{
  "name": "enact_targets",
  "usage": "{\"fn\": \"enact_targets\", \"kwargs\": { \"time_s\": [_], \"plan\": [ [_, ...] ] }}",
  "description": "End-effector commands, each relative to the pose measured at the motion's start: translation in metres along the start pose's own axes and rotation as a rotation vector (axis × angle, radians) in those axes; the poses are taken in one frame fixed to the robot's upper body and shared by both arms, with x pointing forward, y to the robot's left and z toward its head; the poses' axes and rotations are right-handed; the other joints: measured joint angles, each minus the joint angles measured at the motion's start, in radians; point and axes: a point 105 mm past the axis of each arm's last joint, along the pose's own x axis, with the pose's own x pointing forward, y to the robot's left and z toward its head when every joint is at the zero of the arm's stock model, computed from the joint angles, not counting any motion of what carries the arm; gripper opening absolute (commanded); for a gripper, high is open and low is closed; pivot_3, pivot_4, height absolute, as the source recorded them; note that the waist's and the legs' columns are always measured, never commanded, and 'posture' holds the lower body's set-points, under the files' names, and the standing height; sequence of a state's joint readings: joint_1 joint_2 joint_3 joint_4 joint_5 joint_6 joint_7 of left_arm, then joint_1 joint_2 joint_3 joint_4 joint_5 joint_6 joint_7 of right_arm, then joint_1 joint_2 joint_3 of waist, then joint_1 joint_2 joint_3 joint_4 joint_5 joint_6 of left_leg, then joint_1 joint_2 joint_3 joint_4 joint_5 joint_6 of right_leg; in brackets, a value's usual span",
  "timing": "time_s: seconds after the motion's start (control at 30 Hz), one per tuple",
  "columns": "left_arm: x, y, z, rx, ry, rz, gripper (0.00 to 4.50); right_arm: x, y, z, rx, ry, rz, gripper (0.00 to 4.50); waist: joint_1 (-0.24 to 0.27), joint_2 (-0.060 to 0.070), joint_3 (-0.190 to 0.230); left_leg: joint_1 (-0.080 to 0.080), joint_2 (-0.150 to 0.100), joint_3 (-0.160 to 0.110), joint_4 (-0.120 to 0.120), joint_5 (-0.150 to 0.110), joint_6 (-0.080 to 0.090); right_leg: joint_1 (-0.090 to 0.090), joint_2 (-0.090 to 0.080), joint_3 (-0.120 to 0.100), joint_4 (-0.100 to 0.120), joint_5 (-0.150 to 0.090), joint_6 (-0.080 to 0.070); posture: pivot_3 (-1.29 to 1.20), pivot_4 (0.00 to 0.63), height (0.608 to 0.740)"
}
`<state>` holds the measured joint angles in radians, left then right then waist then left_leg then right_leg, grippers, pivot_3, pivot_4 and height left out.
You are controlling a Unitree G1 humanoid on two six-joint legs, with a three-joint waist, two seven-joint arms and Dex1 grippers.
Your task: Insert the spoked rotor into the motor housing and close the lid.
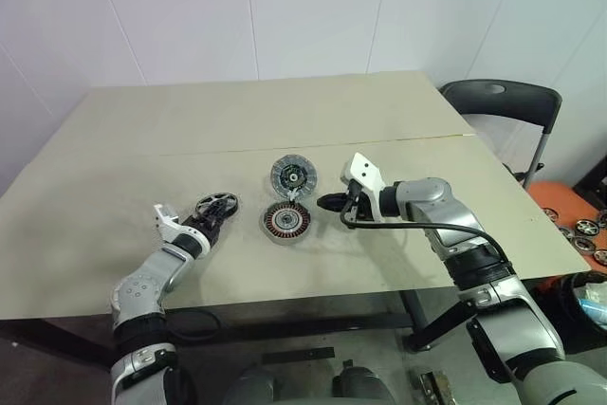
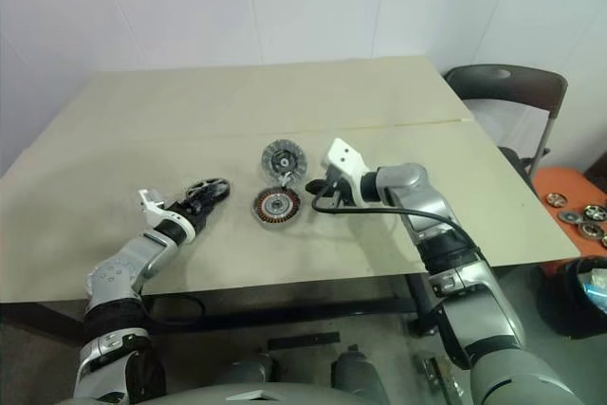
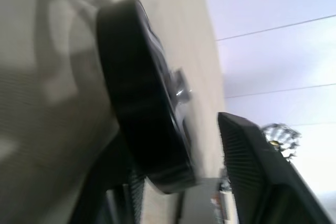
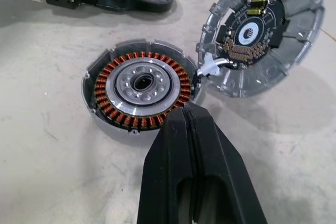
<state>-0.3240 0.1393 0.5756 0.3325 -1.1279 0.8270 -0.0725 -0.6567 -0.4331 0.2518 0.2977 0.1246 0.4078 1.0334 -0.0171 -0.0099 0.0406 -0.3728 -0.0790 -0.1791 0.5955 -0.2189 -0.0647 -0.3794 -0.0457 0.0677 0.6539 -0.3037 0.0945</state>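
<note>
Left gripper (image 1: 211,220) left of the motor housing, part-open jaws straddling the spoked rotor (image 1: 217,206); firm hold not clear. Right gripper (image 1: 331,203) shut, empty, beside motor housing (image 1: 286,222) mid-worktop. Lid (image 1: 294,175) lies open behind it. Rotor not inserted; insertion and lid closing remain.

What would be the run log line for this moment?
left gripper: around shiny spoked metal rotor | right gripper: shut, beside copper-wound round housing | grey ribbed lid: off
</note>
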Motion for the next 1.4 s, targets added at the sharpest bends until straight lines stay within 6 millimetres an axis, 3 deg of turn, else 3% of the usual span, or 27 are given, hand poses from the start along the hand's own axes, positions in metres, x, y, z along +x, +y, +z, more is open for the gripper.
{"fn": "enact_targets", "kwargs": {
  "time_s": [0.03,0.1,0.3,0.53,0.73,1.03,1.4],
  "plan": [
    [-0.006,0.033,-0.008,-0.016,0.037,0.105,0.77,-0.001,-0.002,0.013,-0.043,-0.031,-0.014,0.00,0.002,0.004,-0.003,0.001,0.000,0.000,0.000,0.000,0.000,0.001,0.000,0.000,0.000,0.000,0.000,0.00,0.000,0.740],
    [-0.006,0.033,-0.009,-0.008,0.046,0.092,0.42,-0.001,-0.002,0.012,-0.042,-0.025,-0.019,0.00,0.002,0.005,-0.003,0.006,0.000,0.000,0.000,0.000,0.000,0.006,0.001,0.000,0.000,-0.001,0.000,0.00,0.000,0.740],
    [-0.002,0.028,-0.003,-0.006,0.029,0.027,0.42,0.001,-0.002,0.010,-0.042,-0.019,-0.019,0.00,-0.002,0.007,-0.004,0.018,0.004,0.007,-0.001,-0.001,0.000,0.014,-0.001,-0.001,0.000,-0.005,0.001,0.00,0.000,0.740],
    [0.004,-0.022,-0.008,0.043,0.103,-0.252,0.42,0.002,-0.001,0.008,-0.043,-0.009,-0.017,0.00,0.006,0.004,-0.002,0.015,0.005,0.007,-0.001,0.000,0.000,0.011,-0.001,-0.002,0.000,-0.004,0.000,0.00,0.000,0.740],
    [0.004,-0.052,-0.020,0.068,0.204,-0.418,0.42,-0.005,-0.002,0.007,-0.047,-0.002,-0.010,0.00,0.005,0.002,-0.001,-0.003,0.003,0.006,0.000,0.000,0.001,-0.004,-0.002,-0.002,-0.002,0.003,0.001,0.00,0.000,0.740],
    [0.000,-0.082,-0.049,0.079,0.352,-0.555,0.42,-0.011,-0.004,0.003,-0.045,0.011,-0.019,0.00,0.003,0.000,0.000,-0.008,0.004,0.007,0.000,0.000,0.001,-0.010,-0.001,-0.001,-0.002,0.003,0.002,0.00,0.000,0.740],
    [0.004,-0.093,-0.077,0.087,0.494,-0.546,0.42,-0.010,-0.001,0.001,-0.040,0.014,-0.022,0.00,0.003,-0.001,0.001,-0.008,0.004,0.007,0.001,0.000,0.001,-0.009,-0.001,-0.001,-0.002,0.004,0.001,0.00,0.000,0.740]
  ]
}}
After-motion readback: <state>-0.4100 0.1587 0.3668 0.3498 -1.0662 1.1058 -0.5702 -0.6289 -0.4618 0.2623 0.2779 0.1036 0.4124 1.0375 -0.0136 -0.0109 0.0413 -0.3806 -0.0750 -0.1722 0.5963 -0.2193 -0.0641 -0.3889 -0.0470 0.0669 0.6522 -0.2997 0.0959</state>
